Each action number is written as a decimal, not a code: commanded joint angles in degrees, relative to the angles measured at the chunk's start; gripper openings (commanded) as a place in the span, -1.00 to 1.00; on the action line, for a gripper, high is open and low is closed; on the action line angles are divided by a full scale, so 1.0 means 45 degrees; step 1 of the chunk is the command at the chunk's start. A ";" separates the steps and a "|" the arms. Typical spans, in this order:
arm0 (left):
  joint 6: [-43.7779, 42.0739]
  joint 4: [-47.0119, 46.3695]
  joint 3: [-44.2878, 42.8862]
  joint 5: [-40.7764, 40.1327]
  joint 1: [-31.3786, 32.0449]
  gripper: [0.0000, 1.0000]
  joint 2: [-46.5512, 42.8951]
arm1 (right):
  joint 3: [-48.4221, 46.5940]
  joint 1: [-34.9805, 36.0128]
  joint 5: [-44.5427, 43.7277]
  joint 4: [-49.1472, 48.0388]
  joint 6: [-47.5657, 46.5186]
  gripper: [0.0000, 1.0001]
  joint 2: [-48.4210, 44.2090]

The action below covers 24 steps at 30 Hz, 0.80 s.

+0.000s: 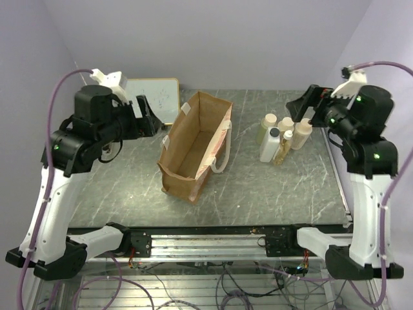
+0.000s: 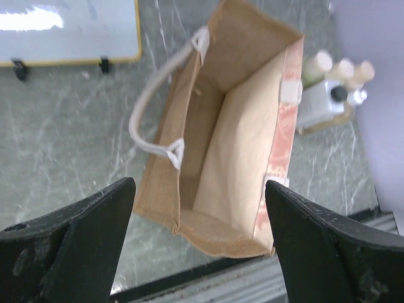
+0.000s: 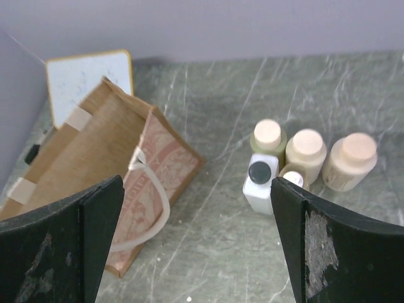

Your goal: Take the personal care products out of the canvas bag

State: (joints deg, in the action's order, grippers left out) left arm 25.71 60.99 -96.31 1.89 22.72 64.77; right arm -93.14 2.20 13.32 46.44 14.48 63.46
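Bottles [image 1: 270, 147]: stood clustered right of bag [image 1: 184, 139], close before right gripper [image 3: 196, 182], spread wide, empty. Bag: looked empty, mouth up. Left gripper [image 2: 199, 184]: gaped too, farther off, held nothing.

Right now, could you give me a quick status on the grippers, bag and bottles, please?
Left gripper and right gripper open, empty. Canvas bag upright, nothing seen inside. Five bottles standing right of it. Whiteboard behind, clear of both.

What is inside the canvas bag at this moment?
Only the bag's bare inner walls and floor show; no bottle inside. From above, its near wall hides a strip of floor. Five bottles stand beside it.
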 commanded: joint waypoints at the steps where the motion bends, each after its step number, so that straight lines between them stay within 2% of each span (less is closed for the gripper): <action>1: -0.0347 -0.0672 -0.1632 -0.1564 0.0068 0.91 -0.0400 | -0.1865 -0.0010 -0.0664 0.1495 -0.0261 1.00 -0.0506; 5: -0.0550 -0.0419 -0.2658 -0.2573 0.0066 0.94 -0.0408 | -0.3043 -0.0011 -0.1645 0.2270 0.0118 1.00 -0.0646; 9: -0.0578 -0.0249 -0.3199 -0.3029 0.0067 0.95 -0.0466 | -0.3196 -0.0015 -0.2149 0.2376 0.0478 1.00 -0.0911; 24: -0.0729 0.0296 -0.3442 -0.3647 0.0068 0.95 -0.0709 | -0.4303 0.0000 -0.3446 0.3098 0.0364 1.00 -0.0171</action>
State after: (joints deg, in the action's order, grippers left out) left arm 23.55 62.06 -110.98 -13.15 22.72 61.91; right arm -110.61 2.20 0.03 58.96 16.67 62.30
